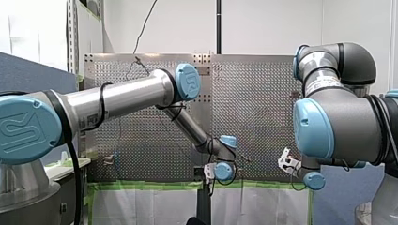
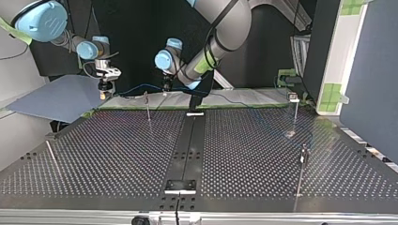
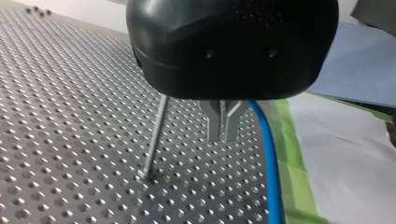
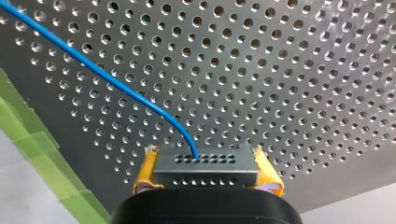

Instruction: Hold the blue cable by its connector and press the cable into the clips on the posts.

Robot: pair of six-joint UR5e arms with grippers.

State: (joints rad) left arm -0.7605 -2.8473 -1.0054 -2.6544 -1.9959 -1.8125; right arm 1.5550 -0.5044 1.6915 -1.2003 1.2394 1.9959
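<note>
**Connector Clamped, Cable Run Past the Post**

The grey connector (image 4: 205, 164) is held tight between the yellow pads (image 4: 144, 173) of my right gripper (image 4: 208, 176). The blue cable (image 4: 116, 84) is led from it over the perforated table (image 4: 299, 70). Just beside the thin post (image 3: 155, 135), my left gripper (image 3: 224, 125) is seen with its metal fingers (image 3: 215, 119) slightly apart. The cable passes them on the side away from the post; a grip on it cannot be confirmed.

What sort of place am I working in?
Probably a robotics lab bench: a perforated table with posts, green tape along its edge, and a blue cable whose connector my right gripper holds.
</note>
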